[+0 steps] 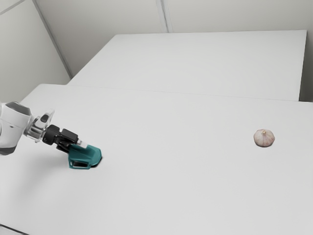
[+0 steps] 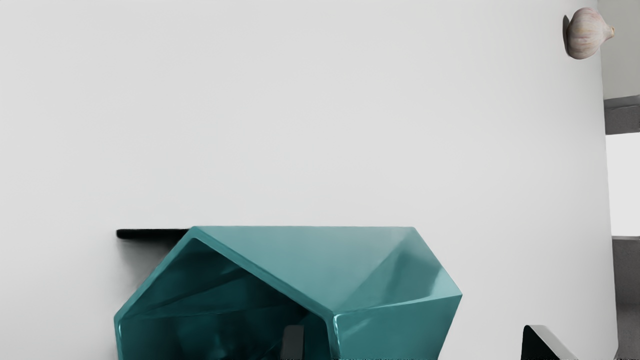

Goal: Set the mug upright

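Observation:
The teal faceted mug (image 1: pixel 88 154) lies tipped on its side on the white table, its looped handle toward the exterior view's bottom. My gripper (image 1: pixel 78 143) reaches down to it from the exterior view's left, at the mug's upper edge. In the wrist view the mug (image 2: pixel 305 270) shows its dark mouth and angular outer wall. The gripper (image 2: pixel 412 342) is open there, with its fingers wide apart: one fingertip appears over the mug's mouth, the other stands outside beyond the wall with table visible between. Whether the first finger touches the mug is hidden.
A garlic bulb (image 1: pixel 264 138) rests on the table (image 1: pixel 171 186) far off toward the exterior view's right. The same garlic (image 2: pixel 585 34) sits near the table's edge in the wrist view. Another white surface (image 1: pixel 195 61) lies behind the table.

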Tool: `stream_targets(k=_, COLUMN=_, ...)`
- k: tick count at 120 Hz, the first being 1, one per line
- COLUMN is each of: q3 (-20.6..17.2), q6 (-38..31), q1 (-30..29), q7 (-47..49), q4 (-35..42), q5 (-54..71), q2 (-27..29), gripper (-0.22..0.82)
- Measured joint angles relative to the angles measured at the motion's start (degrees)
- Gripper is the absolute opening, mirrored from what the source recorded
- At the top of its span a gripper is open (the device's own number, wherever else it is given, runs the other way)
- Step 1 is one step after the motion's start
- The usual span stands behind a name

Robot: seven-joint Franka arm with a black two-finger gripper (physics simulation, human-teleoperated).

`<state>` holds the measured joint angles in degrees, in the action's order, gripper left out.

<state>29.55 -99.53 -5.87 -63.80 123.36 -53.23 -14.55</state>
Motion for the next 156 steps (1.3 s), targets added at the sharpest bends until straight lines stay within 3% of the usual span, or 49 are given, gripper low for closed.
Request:
stream_targets(k=42, q3=-0.02, q6=1.12, q1=0.07, q7=-1.01, q4=-0.65, q5=-1.00, q2=0.18, gripper=0.02)
stream_targets(k=55, q3=-0.02, q6=1.19, q1=0.16, q7=-1.24, q4=-0.84, q5=-1.07, q2=0.45, gripper=-0.07)
stream_targets(k=75, q3=-0.02, q6=0.94, q1=0.71, q7=-1.53, q4=-1.15, q5=-1.26, q2=1.49, gripper=-0.13)
stream_targets(k=104, q3=-1.23, q6=-0.49, q1=3.50, q7=-1.72, q4=-2.84, q5=-1.86, q2=4.49, gripper=-0.15)
stream_targets(k=119, q3=-5.20, q6=-2.55, q1=5.32, q7=-1.41, q4=-6.07, q5=-0.24, q2=6.32, gripper=-0.16)
stream_targets(k=156, q3=-14.40, q6=-14.89, q1=13.31, q7=5.51, q4=-7.44, q5=31.11, q2=13.55, gripper=-0.17)
